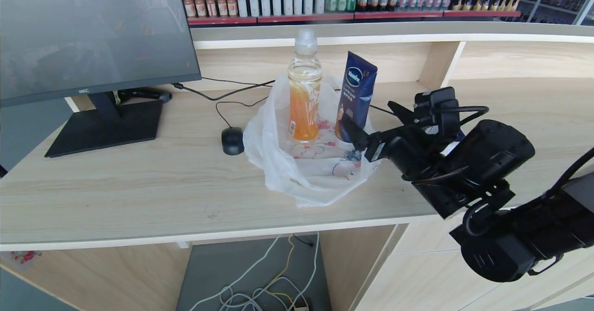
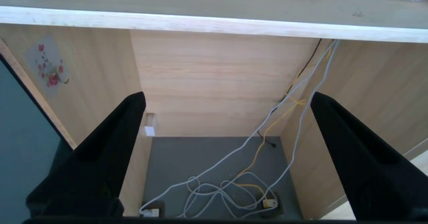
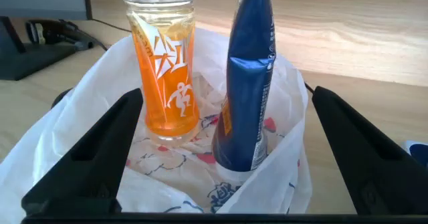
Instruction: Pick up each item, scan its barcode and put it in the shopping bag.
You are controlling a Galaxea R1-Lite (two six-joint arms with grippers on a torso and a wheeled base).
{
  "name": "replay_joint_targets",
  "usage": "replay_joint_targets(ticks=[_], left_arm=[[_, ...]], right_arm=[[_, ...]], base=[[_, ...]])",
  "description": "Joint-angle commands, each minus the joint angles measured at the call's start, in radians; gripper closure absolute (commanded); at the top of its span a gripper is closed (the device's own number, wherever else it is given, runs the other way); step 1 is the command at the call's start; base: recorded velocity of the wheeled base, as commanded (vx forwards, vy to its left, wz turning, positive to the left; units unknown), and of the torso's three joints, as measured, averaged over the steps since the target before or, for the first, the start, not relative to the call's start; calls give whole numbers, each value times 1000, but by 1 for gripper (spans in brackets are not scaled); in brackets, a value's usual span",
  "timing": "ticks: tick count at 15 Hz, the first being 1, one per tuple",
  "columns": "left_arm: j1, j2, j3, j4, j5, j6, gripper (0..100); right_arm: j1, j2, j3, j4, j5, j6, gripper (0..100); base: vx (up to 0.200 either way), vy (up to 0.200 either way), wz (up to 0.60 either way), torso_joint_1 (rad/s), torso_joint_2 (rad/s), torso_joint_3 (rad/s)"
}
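On the counter (image 1: 139,185), shopping bag (image 1: 278,162) lies spread; bottle (image 1: 304,97) and blue tube (image 1: 355,97) stand upright inside, close together. Right gripper (image 1: 371,116) just beside the tube, jaws apart, empty. Left gripper (image 2: 227,97) below the counter edge, also apart. Judged: both look bagged; back out straight, clear of the film, or the tube may topple

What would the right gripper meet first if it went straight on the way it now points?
Probably the blue tube standing in the shopping bag ahead of the right gripper; depth is unclear.
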Motion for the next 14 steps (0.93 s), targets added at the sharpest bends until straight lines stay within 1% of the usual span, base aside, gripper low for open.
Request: replay_joint_targets(ticks=[1,4,6,7,8,10,11,12,14], left_arm=[[0,0,0,0,0,0,0],[0,0,0,0,0,0,0],[0,0,0,0,0,0,0],[0,0,0,0,0,0,0],[0,0,0,0,0,0,0],[0,0,0,0,0,0,0],[0,0,0,0,0,0,0],[0,0,0,0,0,0,0],[0,0,0,0,0,0,0]], right_arm=[[81,-216,186,-10,-1,-31,0],[123,-446,407,-10,1,-49,0],[126,-635,607,-2,13,-45,0],[126,-737,711,15,39,-26,0],[126,-822,771,68,59,-17,0],[126,-1020,771,338,62,-17,0],[126,-1078,771,438,64,-16,0],[127,-1285,771,785,65,-13,0],[132,-1564,771,1270,99,-17,0]], base=[[0,0,0,0,0,0],[0,0,0,0,0,0],[0,0,0,0,0,0],[0,0,0,0,0,0],[0,0,0,0,0,0],[0,0,0,0,0,0],[0,0,0,0,0,0],[0,0,0,0,0,0],[0,0,0,0,0,0]])
